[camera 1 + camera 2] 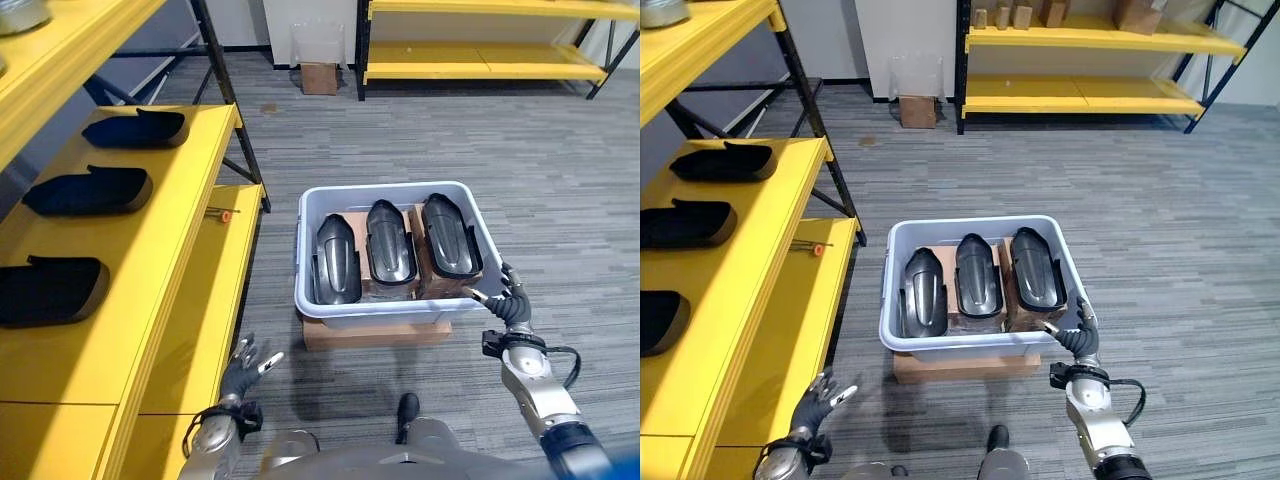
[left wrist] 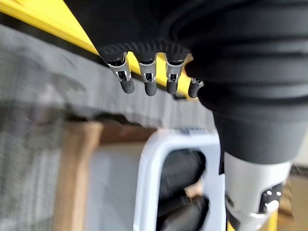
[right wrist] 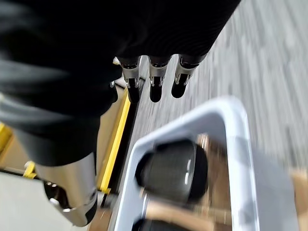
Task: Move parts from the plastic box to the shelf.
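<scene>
I am holding both my left hand (image 1: pixel 243 368) and my right hand (image 1: pixel 511 301) released and empty; three parts (image 1: pixel 390 242) seemingly are waiting in the plastic box (image 1: pixel 312 298), three parts (image 1: pixel 90 189) lying on the shelf (image 1: pixel 150 260).

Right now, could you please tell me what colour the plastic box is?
The box is pale blue-grey, clearest in the left eye view.

Three black parts (image 1: pixel 390 242) in the box (image 1: pixel 400 305), seemingly three shelved (image 1: pixel 90 190).
</scene>
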Tool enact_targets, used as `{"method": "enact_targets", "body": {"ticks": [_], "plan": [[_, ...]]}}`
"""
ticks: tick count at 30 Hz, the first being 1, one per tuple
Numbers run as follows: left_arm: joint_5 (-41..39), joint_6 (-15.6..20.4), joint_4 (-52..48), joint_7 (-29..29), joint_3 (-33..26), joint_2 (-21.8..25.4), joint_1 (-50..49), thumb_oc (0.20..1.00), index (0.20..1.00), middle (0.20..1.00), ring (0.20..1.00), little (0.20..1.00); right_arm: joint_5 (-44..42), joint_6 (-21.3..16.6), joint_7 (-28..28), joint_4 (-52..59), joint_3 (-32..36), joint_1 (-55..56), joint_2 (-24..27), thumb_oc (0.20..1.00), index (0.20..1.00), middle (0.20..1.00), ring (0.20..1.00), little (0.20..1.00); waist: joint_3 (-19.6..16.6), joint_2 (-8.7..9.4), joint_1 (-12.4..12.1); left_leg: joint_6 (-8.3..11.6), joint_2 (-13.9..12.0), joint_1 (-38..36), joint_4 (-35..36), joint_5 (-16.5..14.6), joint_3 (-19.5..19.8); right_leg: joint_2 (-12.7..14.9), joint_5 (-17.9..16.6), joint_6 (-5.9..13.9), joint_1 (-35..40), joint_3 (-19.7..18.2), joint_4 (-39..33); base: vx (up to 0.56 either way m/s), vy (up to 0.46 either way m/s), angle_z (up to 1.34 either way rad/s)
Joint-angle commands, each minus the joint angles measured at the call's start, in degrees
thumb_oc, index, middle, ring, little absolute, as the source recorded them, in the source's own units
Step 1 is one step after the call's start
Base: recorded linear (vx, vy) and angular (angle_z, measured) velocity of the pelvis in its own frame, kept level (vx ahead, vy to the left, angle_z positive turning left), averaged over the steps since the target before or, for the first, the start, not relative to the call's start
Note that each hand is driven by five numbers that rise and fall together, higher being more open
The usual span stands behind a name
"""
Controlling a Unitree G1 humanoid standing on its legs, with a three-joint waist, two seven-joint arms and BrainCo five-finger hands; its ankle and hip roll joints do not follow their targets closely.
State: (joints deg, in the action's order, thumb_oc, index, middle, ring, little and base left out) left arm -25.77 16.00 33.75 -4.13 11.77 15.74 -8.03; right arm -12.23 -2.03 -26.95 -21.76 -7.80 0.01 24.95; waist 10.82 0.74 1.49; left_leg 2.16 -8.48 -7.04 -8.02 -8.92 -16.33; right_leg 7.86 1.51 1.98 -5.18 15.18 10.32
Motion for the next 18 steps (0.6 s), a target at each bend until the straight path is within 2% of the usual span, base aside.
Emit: {"method": "enact_targets", "body": {"ticks": [1, 5, 11, 13, 14, 15, 16, 17, 18], "plan": [[0.2, 3.2, -2.9, -1.4, 0.6, 0.3, 1.9, 1.0, 1.0, 1.0, 1.0, 1.0, 0.7, -2.4, -6.1, 1.7, 1.3, -2.3, 0.8, 1.0, 1.0, 1.0, 1.0, 1.0, 0.8, 1.77, 0.6, 2.1, -6.8, -0.9, -0.6, 6.4, -1.6, 4.1, 0.1, 3.8, 0.1, 1.0, 5.1, 0.17, -0.117, 0.13], [2.1, 4.2, -3.9, -3.5, 1.2, 1.0, 3.1, 1.0, 1.0, 1.0, 1.0, 1.0, 1.4, -3.0, -7.9, 1.3, 2.2, -2.3, 0.8, 1.0, 1.0, 1.0, 1.0, 1.0, 0.8, 0.88, 1.7, 2.56, -7.1, -1.2, -0.5, 7.2, -2.7, 3.5, 1.6, 2.92, -0.7, 1.3, 7.5, 0.09, -0.076, 0.07], [-0.3, 4.2, -5.7, -7.0, -0.6, 2.5, 4.1, 1.0, 1.0, 1.0, 1.0, 1.0, 3.0, -4.6, -3.6, 1.9, 2.0, -1.9, 1.5, 1.0, 1.0, 1.0, 1.0, 1.0, 1.1, -0.19, 2.7, 2.73, -7.1, -0.8, -4.2, 7.8, -2.2, 2.1, 5.0, 0.74, -1.7, 0.5, 11.6, 0.09, -0.123, 0.0], [-1.4, 3.9, -6.0, -8.0, -2.3, 2.5, 4.2, 1.0, 1.0, 1.0, 1.0, 1.0, 3.0, -4.6, -1.3, 3.1, 2.0, -1.3, 2.1, 1.0, 1.0, 1.0, 1.0, 1.0, 0.9, -0.48, 3.0, 3.47, -7.7, 0.6, -9.1, 9.8, -3.4, 1.2, 6.6, -1.04, -0.8, 1.5, 11.3, 0.06, -0.167, -0.03], [-1.6, 3.2, -6.3, -7.9, -3.2, 2.6, 4.6, 1.0, 1.0, 1.0, 1.0, 1.0, 3.0, -5.0, -0.6, 3.7, 2.2, -0.9, 2.6, 1.0, 1.0, 1.0, 1.0, 1.0, 1.3, -0.53, 2.6, 4.57, -8.6, 4.6, -14.8, 12.9, -2.9, 0.4, 7.2, -2.32, 0.4, 2.0, 10.1, 0.01, -0.146, 0.08], [-1.0, 3.5, -6.1, -8.7, -3.9, 2.3, 4.6, 1.0, 1.0, 1.0, 1.0, 1.0, 3.0, -5.4, -0.5, 3.9, 1.5, -1.2, 2.7, 1.0, 1.0, 1.0, 1.0, 1.0, 2.3, -0.81, 1.9, 5.39, -9.0, 9.6, -17.5, 15.8, -0.7, -0.4, 7.2, -2.76, 1.2, 1.3, 9.4, -0.01, -0.069, 0.25], [-1.2, 3.6, -6.0, -8.7, -4.1, 2.2, 4.6, 1.0, 1.0, 1.0, 1.0, 1.0, 2.8, -5.5, -0.7, 3.9, 1.3, -1.4, 2.8, 1.0, 1.0, 1.0, 1.0, 1.0, 2.5, -0.9, 1.8, 5.6, -9.4, 10.1, -16.5, 16.5, -0.7, -0.4, 7.4, -2.68, 1.3, 1.2, 9.5, -0.02, 0.09, 0.32], [-2.4, 3.7, -5.8, -8.4, -4.5, 2.1, 4.8, 1.0, 1.0, 1.0, 1.0, 1.0, 2.5, -5.5, -1.2, 4.1, 0.9, -2.0, 3.1, 1.0, 1.0, 1.0, 1.0, 1.0, 2.9, -1.22, 1.8, 5.96, -9.9, 10.2, -12.3, 17.9, -1.3, -0.2, 7.6, -2.23, 1.3, 1.1, 9.9, -0.01, 0.233, 0.07], [-2.9, 3.5, -5.5, -8.1, -4.6, 1.9, 5.1, 1.0, 1.0, 1.0, 1.0, 1.0, 2.4, -5.5, -1.8, 4.2, 0.6, -2.3, 3.3, 1.0, 1.0, 1.0, 1.0, 1.0, 3.2, -1.69, 1.7, 6.84, -10.4, 10.5, -7.0, 20.5, -2.1, -0.1, 7.8, -1.88, 1.9, 1.5, 9.7, -0.03, 0.29, -0.18]]}}
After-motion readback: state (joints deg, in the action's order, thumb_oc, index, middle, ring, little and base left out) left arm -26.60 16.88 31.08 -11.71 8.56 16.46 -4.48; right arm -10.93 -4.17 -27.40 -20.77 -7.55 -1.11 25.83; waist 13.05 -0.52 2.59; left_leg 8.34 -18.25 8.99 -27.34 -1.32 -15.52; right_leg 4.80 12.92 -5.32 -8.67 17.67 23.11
